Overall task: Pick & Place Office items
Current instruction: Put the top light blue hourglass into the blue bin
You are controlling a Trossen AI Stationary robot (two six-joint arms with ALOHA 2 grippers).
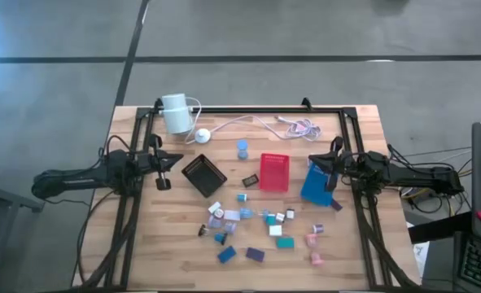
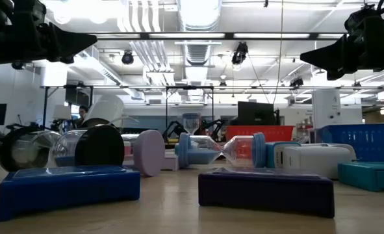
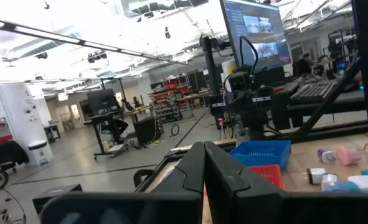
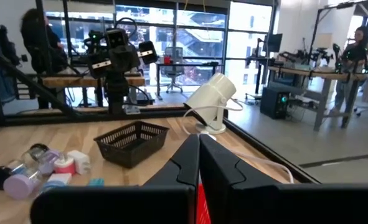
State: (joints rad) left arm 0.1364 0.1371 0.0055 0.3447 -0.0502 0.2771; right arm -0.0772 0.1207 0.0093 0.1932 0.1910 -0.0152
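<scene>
Small teal, blue, purple and pink office items [image 1: 256,228] lie scattered on the wooden bench [image 1: 142,252], none sorted. Left gripper [image 1: 172,160] and right gripper [image 1: 328,155]: jaws shut, empty, raised. Next: open, descend onto one piece.

On the counter [image 1: 142,244], three small trays sit in a row near the middle: one [image 1: 203,175] at nine o'clock, one [image 1: 274,172] central, one [image 1: 317,184] at three o'clock. The office items [image 1: 260,228] lie scattered toward six o'clock of them; a few may touch, though that is hard to tell. A cylinder [image 1: 176,113] with its cable [image 1: 256,124] lies at eleven o'clock. The left pincer [image 1: 165,161] hangs beside the first tray, the right pincer [image 1: 328,163] above the third.
</scene>
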